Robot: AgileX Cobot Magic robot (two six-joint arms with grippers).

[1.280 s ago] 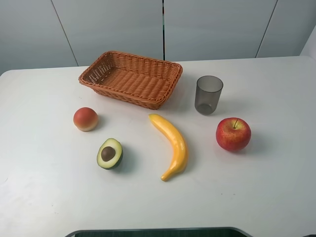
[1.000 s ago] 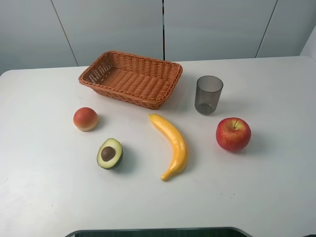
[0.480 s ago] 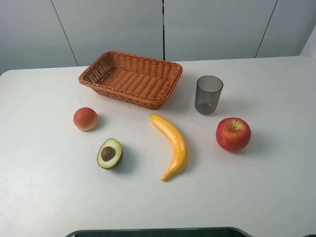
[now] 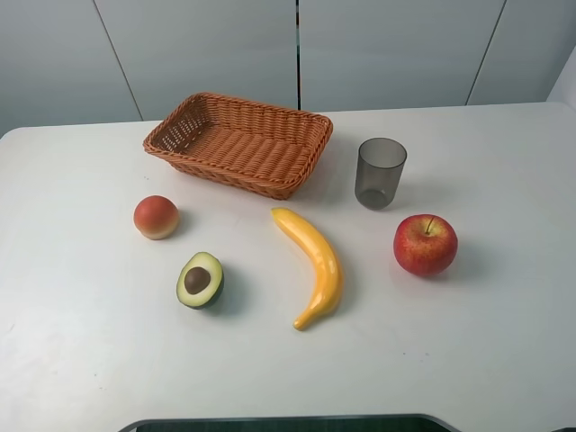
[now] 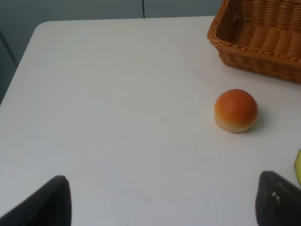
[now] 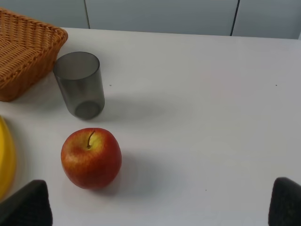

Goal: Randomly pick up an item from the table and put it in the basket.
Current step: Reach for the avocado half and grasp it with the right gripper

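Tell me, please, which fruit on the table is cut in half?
The avocado: its cut face shows pale flesh and a brown pit, while the peach, banana and apple are whole.

The left end effector and right end effector gape wide

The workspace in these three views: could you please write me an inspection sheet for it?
Surface: white table, matte, no spills seen.
Job's things: avocado half lies cut side up on the table, touching nothing; wicker basket at the back, nothing inside it.
Clutter: peach, banana, grey translucent cup upright, red apple; all apart from one another.
Grippers: left gripper open, holding nothing; right gripper open, holding nothing; neither shows in the exterior high view.
Cables: nothing seen.
Surroundings: grey panelled wall behind the table.
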